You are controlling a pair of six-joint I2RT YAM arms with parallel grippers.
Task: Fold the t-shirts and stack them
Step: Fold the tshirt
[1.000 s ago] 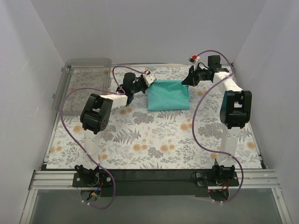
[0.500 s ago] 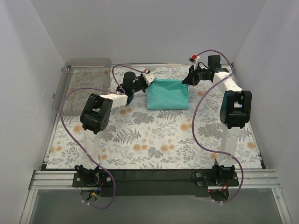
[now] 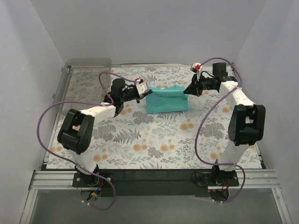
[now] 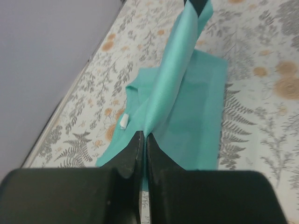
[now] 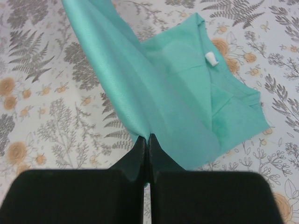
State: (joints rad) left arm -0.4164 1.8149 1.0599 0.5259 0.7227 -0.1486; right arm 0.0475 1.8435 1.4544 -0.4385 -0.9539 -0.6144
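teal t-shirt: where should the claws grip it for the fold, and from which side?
Pinch the two end corners of the raised edge, one claw from each side. The t-shirt is partly lifted off the table. That edge runs straight between the left claw and right claw, both shut on thin cloth there, so it spans taut.

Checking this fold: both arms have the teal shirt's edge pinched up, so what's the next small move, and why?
Probably carry the raised edge together toward the near side and lower it onto the rest. The left fingers and right fingers are shut on the t-shirt, its edge stretched between them, while the rest lies flat on the table.
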